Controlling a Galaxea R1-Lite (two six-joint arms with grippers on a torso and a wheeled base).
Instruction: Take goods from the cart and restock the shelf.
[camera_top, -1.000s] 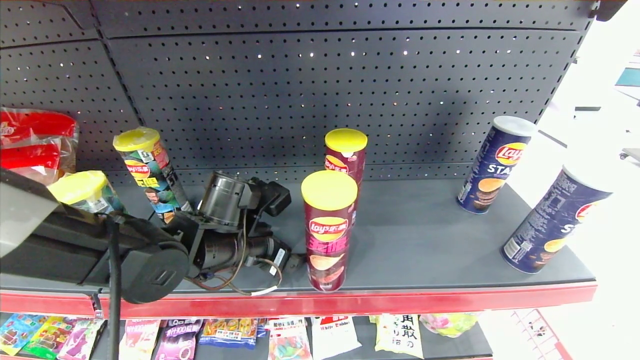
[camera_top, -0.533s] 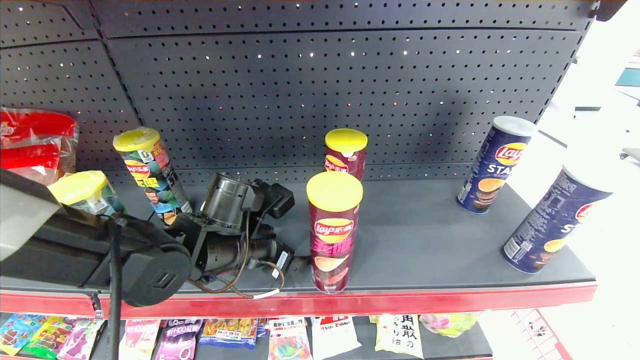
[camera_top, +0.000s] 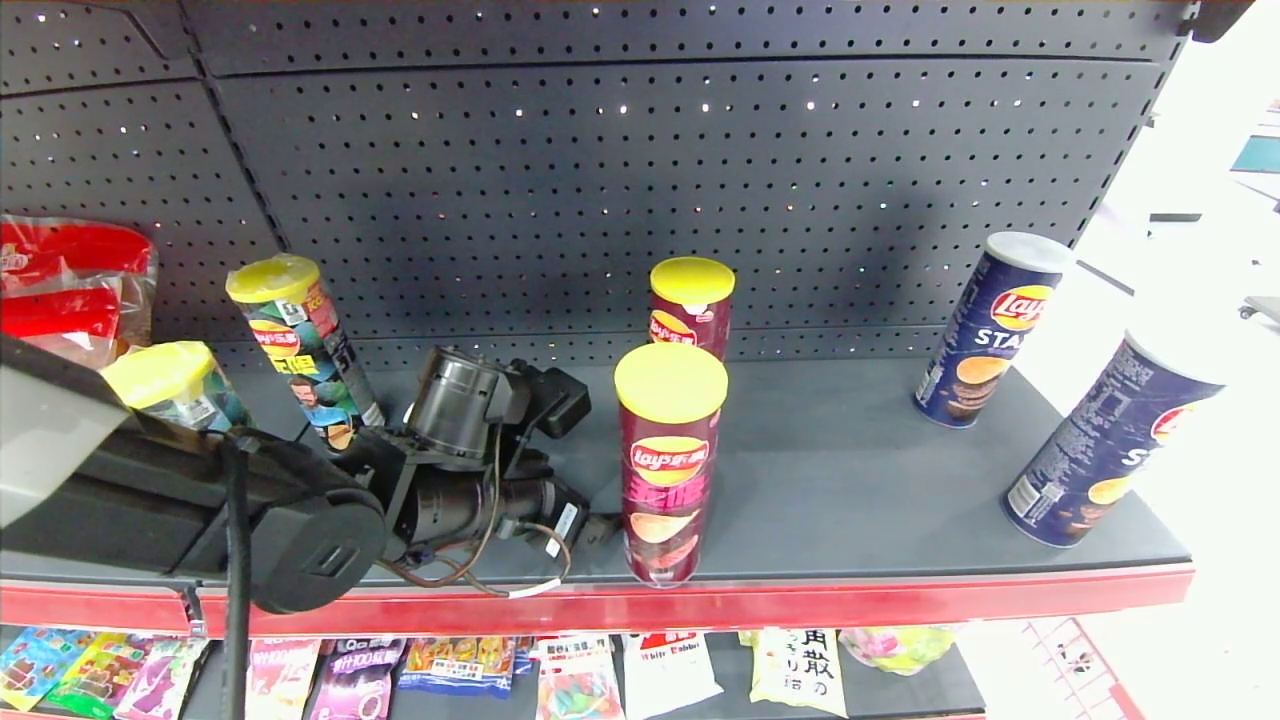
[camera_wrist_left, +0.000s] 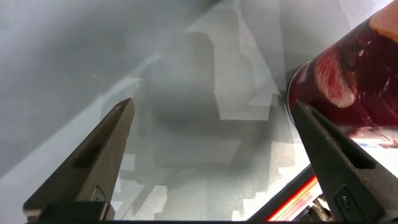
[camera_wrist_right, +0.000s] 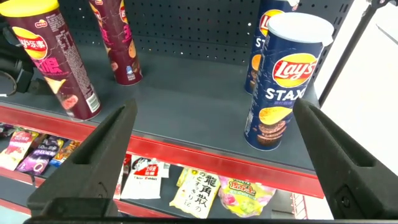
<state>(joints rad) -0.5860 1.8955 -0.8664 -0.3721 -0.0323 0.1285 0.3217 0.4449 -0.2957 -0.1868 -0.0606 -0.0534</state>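
Observation:
A maroon chip can with a yellow lid stands upright near the shelf's front edge; a second one stands behind it. My left arm lies on the shelf just left of the front can. My left gripper is open over bare shelf, with the can's base just outside one finger. My right gripper hangs open in front of the shelf, holding nothing. It faces the front maroon can and a blue can.
Two blue cans stand at the shelf's right end. Two yellow-lidded cans and red bags sit at the left. The grey shelf has free room between the maroon and blue cans. Snack packets fill the lower shelf.
The front maroon can and my left arm have both shifted slightly to the right; the can still stands upright. Nothing else moved.

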